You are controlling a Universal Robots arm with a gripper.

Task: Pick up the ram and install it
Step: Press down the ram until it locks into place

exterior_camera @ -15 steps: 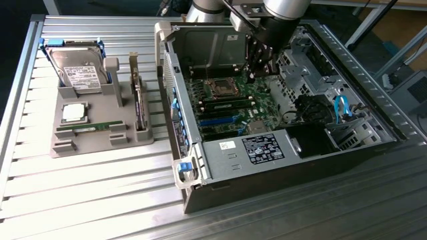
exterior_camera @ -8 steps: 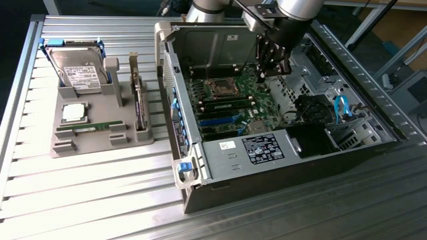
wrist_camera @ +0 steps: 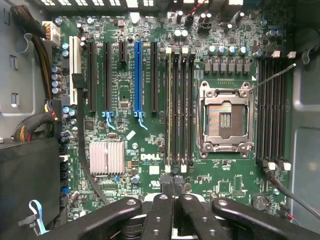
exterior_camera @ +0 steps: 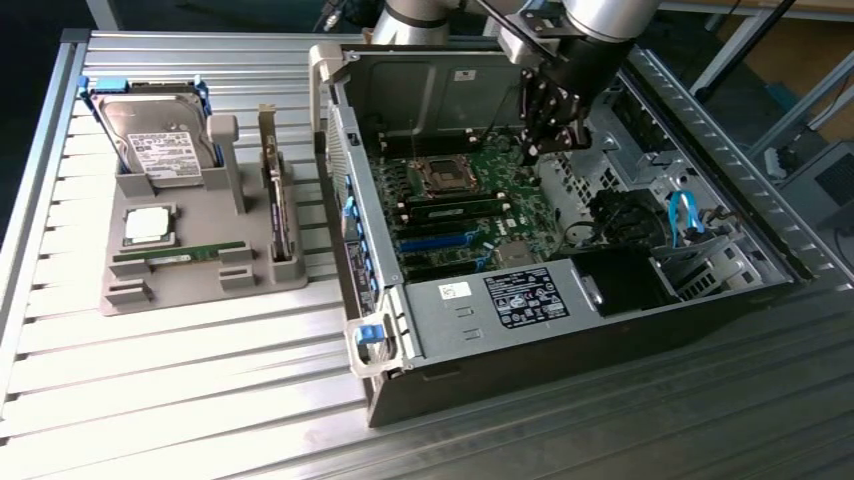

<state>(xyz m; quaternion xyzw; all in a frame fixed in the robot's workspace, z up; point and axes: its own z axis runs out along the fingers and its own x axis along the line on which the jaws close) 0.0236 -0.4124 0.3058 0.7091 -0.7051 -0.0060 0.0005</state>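
Pincer (exterior_camera: 550, 150) closed, empty, above motherboard (exterior_camera: 461, 200) inside case; ram (exterior_camera: 180, 257) lies flat on tray (exterior_camera: 200, 285), well off toward exterior view's left, long axis crosswise

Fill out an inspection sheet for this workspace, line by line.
Surface: ribbed metal table, grey parts holder on it.
Job's things: ram lying in the holder, untouched; memory slots on the motherboard.
Clutter: hard drive and processor chip in the holder.
Claw: claw shut, empty, hanging inside the open computer case over the motherboard.
Cables: blue cable in the case; black bundle beside the board.
Surroundings: wooden bench and metal frames beyond the table.
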